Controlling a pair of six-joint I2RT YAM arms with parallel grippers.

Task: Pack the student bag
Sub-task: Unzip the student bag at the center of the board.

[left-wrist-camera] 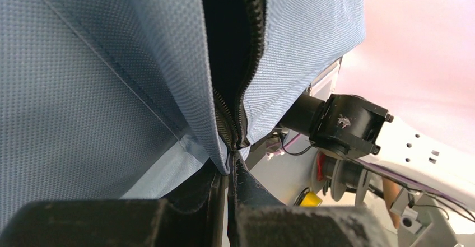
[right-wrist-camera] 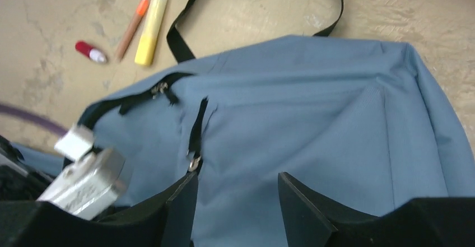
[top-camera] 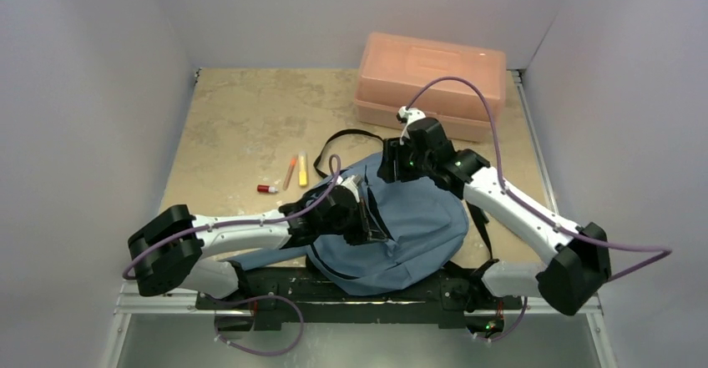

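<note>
The blue-grey student bag (top-camera: 413,226) lies flat near the arm bases, its front pocket zipper partly open. My left gripper (top-camera: 361,211) is over the bag's left part. In the left wrist view it (left-wrist-camera: 231,205) is shut on the dark fabric edge at the end of the zipper (left-wrist-camera: 242,112), lifting it. My right gripper (top-camera: 399,163) hovers over the bag's far edge. In the right wrist view it (right-wrist-camera: 238,194) is open and empty above the bag (right-wrist-camera: 313,124), one fingertip beside a zipper pull (right-wrist-camera: 194,163).
A rigid salmon-pink box (top-camera: 430,80) stands at the back right. A yellow highlighter (top-camera: 302,169), an orange pencil (top-camera: 290,172) and a small red-capped item (top-camera: 267,189) lie left of the bag. A black strap loop (top-camera: 338,141) lies beyond the bag. Walls enclose three sides.
</note>
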